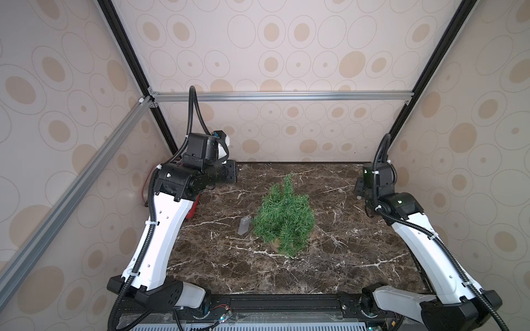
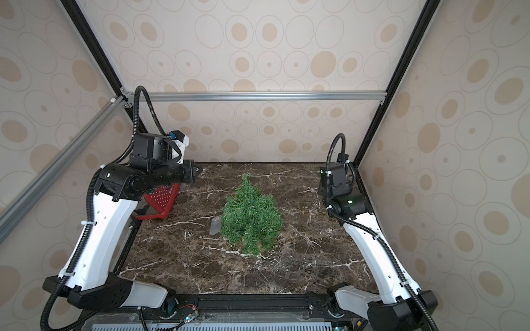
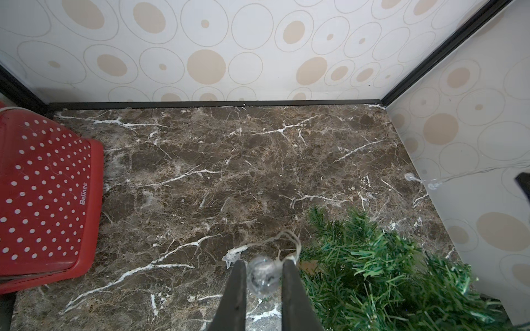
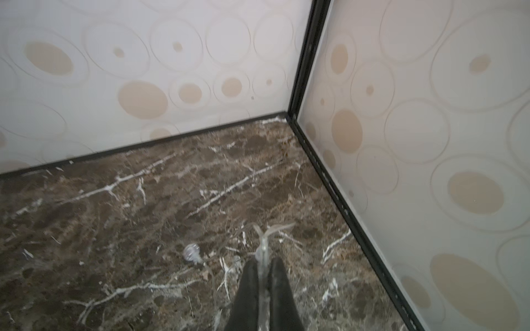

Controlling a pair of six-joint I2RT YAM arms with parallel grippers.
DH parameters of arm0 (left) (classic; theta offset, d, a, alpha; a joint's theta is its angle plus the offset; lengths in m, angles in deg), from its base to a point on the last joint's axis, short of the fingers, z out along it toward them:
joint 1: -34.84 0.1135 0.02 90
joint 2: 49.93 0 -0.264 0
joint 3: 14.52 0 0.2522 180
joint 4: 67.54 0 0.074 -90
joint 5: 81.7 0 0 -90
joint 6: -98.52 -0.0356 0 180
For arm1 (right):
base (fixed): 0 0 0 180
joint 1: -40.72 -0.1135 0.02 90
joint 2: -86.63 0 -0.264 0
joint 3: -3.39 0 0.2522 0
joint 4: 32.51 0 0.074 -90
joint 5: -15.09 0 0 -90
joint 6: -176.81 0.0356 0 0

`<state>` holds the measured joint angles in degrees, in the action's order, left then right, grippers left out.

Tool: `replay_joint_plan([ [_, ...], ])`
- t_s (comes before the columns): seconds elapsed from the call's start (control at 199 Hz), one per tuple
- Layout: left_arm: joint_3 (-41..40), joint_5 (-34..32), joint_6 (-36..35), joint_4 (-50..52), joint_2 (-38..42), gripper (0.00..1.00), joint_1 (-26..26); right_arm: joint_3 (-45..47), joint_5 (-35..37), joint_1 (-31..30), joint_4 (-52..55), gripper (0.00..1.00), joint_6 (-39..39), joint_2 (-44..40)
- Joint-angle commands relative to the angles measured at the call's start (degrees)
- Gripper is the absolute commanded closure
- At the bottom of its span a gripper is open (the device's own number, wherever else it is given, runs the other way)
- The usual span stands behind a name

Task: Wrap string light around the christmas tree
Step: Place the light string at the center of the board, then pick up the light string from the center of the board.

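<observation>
The christmas tree (image 1: 284, 217) (image 2: 251, 217), small and green, stands mid-table in both top views. The string light's translucent grey box (image 1: 244, 225) (image 2: 215, 226) lies just left of it. In the left wrist view my left gripper (image 3: 263, 266) is shut on a clear globe bulb (image 3: 262, 278) of the string light, beside the tree (image 3: 372, 272). A wire loop (image 3: 286, 236) curls past the tips, and two more bulbs (image 3: 409, 177) trail away. My right gripper (image 4: 263, 263) is shut on the thin wire (image 4: 263, 248) near the back right corner. One bulb (image 4: 191, 252) lies on the marble.
A red perforated basket (image 2: 162, 200) (image 3: 48, 195) sits at the back left under my left arm. The dark marble table (image 1: 344, 243) is walled on three sides by patterned panels. Black frame posts stand in the back corners.
</observation>
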<state>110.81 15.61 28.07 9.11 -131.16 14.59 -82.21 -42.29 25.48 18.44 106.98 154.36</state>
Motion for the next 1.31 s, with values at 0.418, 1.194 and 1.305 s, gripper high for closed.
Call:
replay_joint_plan([
  [0.418,-0.1,1.2,-3.3,4.6,-0.5,0.98,0.2,10.3,-24.2,3.9,5.0,0.49,10.2,-1.1],
  [1.194,-6.2,2.8,-2.0,2.7,2.1,0.97,0.3,35.2,-33.3,-16.0,-25.4,0.58,41.1,8.0],
  [1.305,-7.1,2.6,-1.9,2.4,2.5,0.97,0.2,34.6,-34.2,-16.3,-27.1,0.61,43.7,12.1],
])
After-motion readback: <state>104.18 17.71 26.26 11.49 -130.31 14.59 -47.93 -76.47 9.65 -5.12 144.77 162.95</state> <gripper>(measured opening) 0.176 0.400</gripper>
